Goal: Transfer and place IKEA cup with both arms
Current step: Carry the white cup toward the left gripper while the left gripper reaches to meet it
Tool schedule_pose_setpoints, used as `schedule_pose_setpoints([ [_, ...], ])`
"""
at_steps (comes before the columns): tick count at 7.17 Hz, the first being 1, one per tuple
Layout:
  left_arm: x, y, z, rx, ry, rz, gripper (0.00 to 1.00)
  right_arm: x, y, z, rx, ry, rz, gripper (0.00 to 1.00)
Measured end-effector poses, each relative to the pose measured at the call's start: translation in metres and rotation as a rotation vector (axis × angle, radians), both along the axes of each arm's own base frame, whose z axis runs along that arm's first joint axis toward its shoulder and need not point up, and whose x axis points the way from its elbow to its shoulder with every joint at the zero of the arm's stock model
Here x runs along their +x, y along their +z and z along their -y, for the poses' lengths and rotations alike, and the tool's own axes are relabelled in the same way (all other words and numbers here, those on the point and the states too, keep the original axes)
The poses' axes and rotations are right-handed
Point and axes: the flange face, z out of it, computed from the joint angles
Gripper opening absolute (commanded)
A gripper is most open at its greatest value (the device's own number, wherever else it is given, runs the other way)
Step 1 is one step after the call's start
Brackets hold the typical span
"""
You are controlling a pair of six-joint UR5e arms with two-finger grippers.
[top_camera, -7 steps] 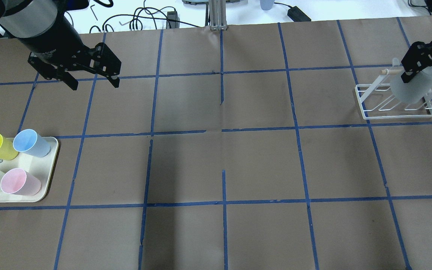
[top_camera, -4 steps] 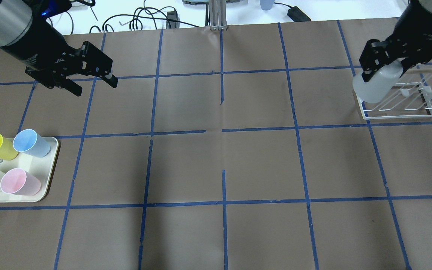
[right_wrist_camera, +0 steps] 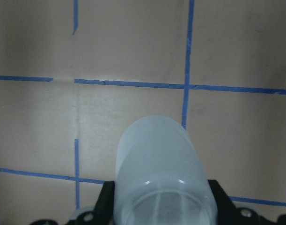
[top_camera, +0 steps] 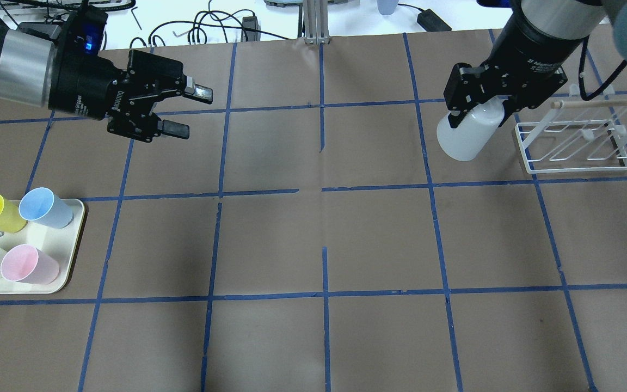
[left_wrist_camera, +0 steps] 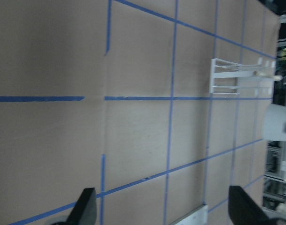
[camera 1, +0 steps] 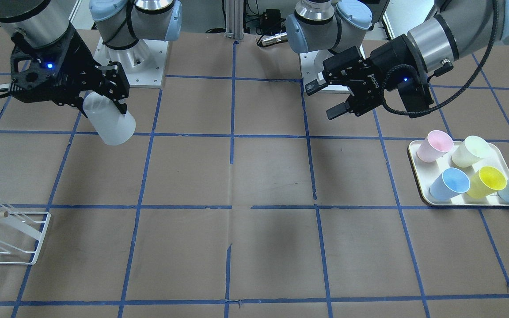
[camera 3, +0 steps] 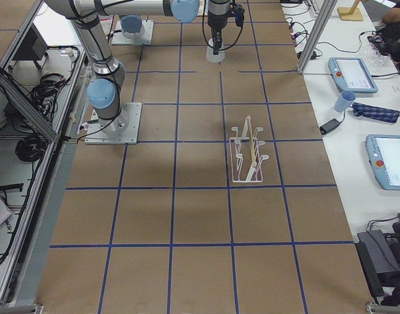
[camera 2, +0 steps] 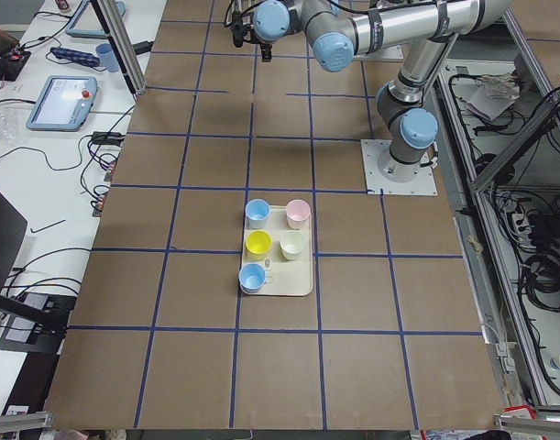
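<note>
I am in the transfer leg, as I read it. My right tool (top_camera: 477, 109) is clamped on the IKEA cup (top_camera: 463, 136), gripping it by one end. The cup is off the desk (top_camera: 324, 239), tilted, with its free end pointing down and towards the middle. It hangs just beside the white wire rack (top_camera: 577, 169), on the rack's centre side and clear of it. My left tool (top_camera: 189, 112) is spread wide and holds nothing. It sits well apart from the cup, aimed at the middle of the desk.

Next I want both tools to meet over the centre. The left fingers must line up around the cup's free end and close before the right tool lets go. After that I expect to place the cup on the tray (top_camera: 68, 264) side, beside the pastel cups.
</note>
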Motion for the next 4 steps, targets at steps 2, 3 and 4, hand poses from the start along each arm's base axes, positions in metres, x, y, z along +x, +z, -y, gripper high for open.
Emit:
schedule_pose_setpoints([
  [2, -0.011, -0.037, -0.003, -0.038, 0.045, -0.2, 1.0, 0.004, -0.003, -0.004, 0.079, -0.052, 0.221, 0.44],
  [3, -0.017, -0.056, -0.006, -0.072, 0.063, -0.288, 1.0, 0.003, -0.003, -0.005, 0.124, -0.094, 0.352, 0.44],
  [4, -0.022, -0.072, -0.009, -0.115, 0.082, -0.386, 1.0, 0.003, -0.002, -0.005, 0.161, -0.138, 0.486, 0.44],
])
